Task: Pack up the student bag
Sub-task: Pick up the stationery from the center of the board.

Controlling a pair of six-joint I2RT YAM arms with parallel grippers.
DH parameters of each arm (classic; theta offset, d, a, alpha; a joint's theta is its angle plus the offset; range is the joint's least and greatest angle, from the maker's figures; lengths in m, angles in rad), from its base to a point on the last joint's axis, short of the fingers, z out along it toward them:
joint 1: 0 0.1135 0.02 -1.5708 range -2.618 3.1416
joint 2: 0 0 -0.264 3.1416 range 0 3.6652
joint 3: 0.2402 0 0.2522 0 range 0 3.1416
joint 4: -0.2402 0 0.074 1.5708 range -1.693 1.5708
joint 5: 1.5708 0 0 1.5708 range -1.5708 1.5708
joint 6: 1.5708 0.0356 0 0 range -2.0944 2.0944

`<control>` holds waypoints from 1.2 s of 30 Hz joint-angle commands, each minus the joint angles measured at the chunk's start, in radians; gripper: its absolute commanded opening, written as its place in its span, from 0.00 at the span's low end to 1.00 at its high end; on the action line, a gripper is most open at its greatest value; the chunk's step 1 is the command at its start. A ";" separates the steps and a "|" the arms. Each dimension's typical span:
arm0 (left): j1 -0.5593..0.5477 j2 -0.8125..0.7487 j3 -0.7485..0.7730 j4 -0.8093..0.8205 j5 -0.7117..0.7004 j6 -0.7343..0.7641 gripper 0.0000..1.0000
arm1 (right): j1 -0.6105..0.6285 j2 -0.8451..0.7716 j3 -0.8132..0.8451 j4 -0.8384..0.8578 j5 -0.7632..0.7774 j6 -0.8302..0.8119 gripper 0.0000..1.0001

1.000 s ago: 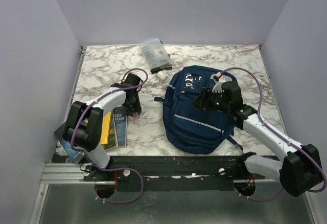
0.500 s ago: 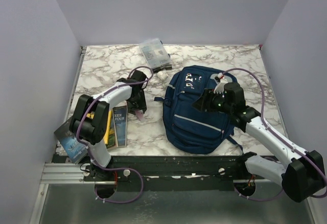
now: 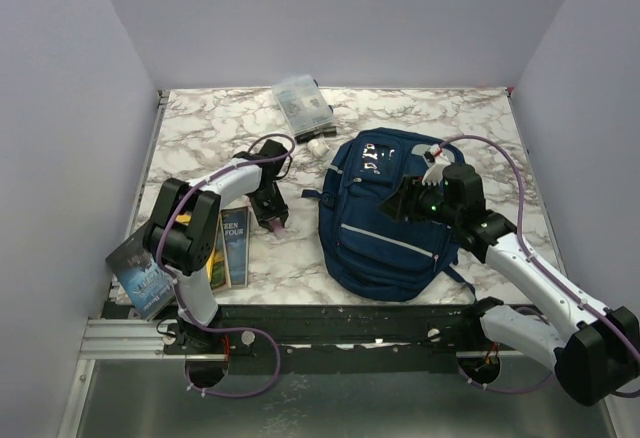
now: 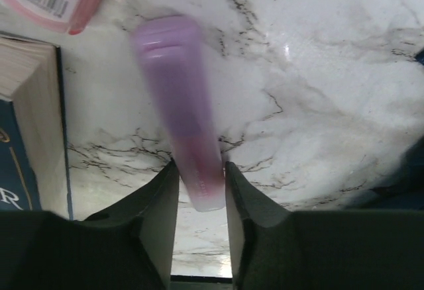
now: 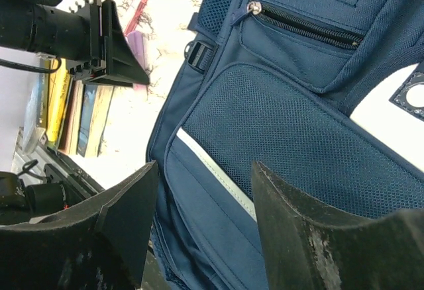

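The bag (image 3: pixel 375 228) lies flat on the marble table (image 3: pixel 200 128) with its front pockets up, and everything else is placed from it. Some books (image 3: pixel 232 243) lie well to the left of the bag. The right gripper (image 5: pixel 205 167) hovers above the bag's mesh pocket with its fingers wide apart and holds nothing. The left gripper (image 4: pixel 201 171) is between the bag and the books, and its fingers are closed on the thin end of a purple tube (image 4: pixel 179 98). I judge the bag to be soft and limp, so it would sag when lifted. The best grip is probably a zip pull (image 5: pixel 251 7) or a strap, not the flat cloth.
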 commanded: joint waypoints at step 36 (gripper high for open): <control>-0.224 -0.628 -0.261 0.500 0.370 -0.429 0.00 | 0.403 0.188 -0.099 0.605 0.179 0.403 0.48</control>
